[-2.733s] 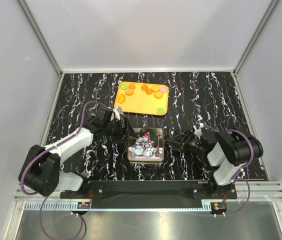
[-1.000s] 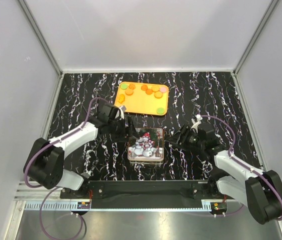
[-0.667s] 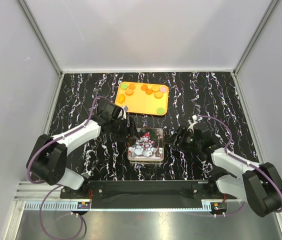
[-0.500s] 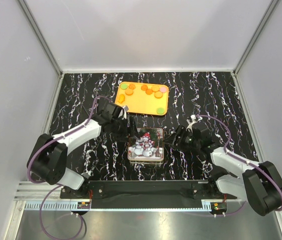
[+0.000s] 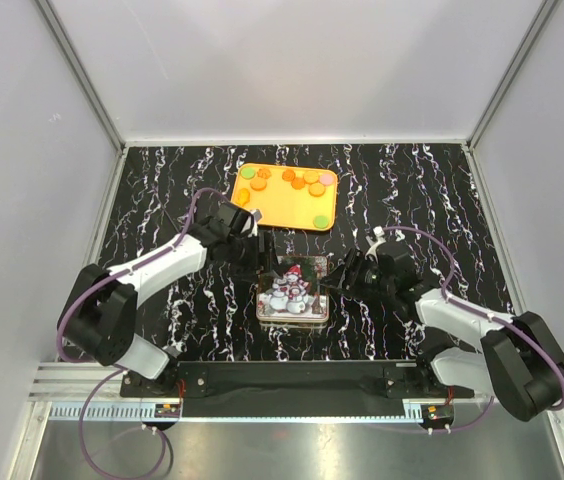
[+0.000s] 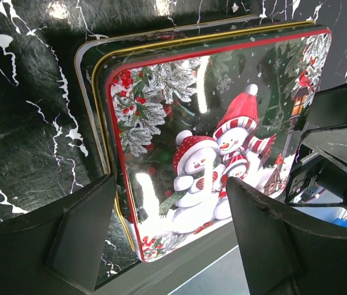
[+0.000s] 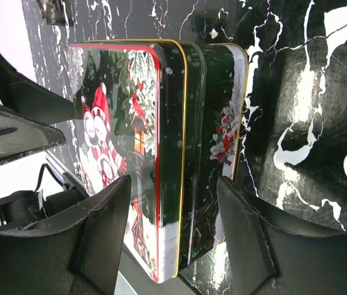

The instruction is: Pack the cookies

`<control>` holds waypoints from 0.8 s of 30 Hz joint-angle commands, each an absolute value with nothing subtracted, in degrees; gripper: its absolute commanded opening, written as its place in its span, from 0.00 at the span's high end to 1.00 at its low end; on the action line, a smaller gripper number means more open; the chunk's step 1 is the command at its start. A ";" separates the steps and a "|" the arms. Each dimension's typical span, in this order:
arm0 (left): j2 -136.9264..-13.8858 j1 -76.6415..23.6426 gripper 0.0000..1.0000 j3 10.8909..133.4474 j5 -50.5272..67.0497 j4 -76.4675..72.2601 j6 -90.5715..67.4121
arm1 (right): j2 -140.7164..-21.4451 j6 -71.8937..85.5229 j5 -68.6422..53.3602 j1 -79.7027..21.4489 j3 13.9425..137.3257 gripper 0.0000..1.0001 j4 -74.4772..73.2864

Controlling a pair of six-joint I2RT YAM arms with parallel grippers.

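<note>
The cookies [image 5: 297, 181], small flat discs in orange, green and pink, lie loose on the orange plastic tray [image 5: 282, 205] at the far side of the black marbled table [image 5: 162, 180], close to the left arm but apart from the right one. Nearer, the square green metal tin with snowmen on its lid [image 5: 292, 288] sits closed. The left gripper [image 6: 172, 190] and the right gripper [image 7: 173, 184] flank it from opposite sides, fingers spread and clasping nothing. The discs look light, thin and stiff, and probably slide on that smooth tray. I'd pinch each one across its rim, gently, since a hard squeeze might flick it away. The lid looks rigid and glossy, best taken by its rolled edges.
</note>
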State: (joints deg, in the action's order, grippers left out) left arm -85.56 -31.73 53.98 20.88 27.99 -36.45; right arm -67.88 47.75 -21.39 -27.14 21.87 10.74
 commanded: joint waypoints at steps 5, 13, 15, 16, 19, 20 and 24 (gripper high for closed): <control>-86.04 -32.43 0.23 56.95 19.60 28.83 -35.51 | -70.22 47.02 -19.34 -28.83 24.96 0.37 13.89; -86.83 -33.40 0.23 57.92 19.16 29.18 -35.68 | -72.25 47.46 -19.25 -29.35 24.61 0.48 15.73; -87.19 -33.66 0.23 58.10 19.07 29.18 -35.86 | -72.51 47.55 -19.34 -29.36 24.35 0.48 16.17; -87.36 -33.92 0.23 58.18 18.99 29.09 -36.03 | -72.68 47.64 -19.34 -29.27 24.35 0.49 16.35; -87.98 -34.54 0.23 58.45 18.81 29.00 -36.21 | -73.21 47.72 -19.51 -29.44 24.26 0.50 17.05; -88.15 -34.72 0.23 58.53 18.72 29.00 -36.21 | -73.56 47.72 -19.60 -29.44 24.17 0.52 17.14; -88.94 -35.77 0.23 59.32 18.37 29.09 -36.47 | -74.35 47.99 -19.69 -29.53 23.82 0.55 18.10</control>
State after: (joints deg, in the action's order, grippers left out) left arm -87.66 -33.93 56.75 17.41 31.24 -36.38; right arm -73.06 47.81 -20.40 -28.77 23.03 15.53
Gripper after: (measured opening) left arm 0.772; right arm 0.485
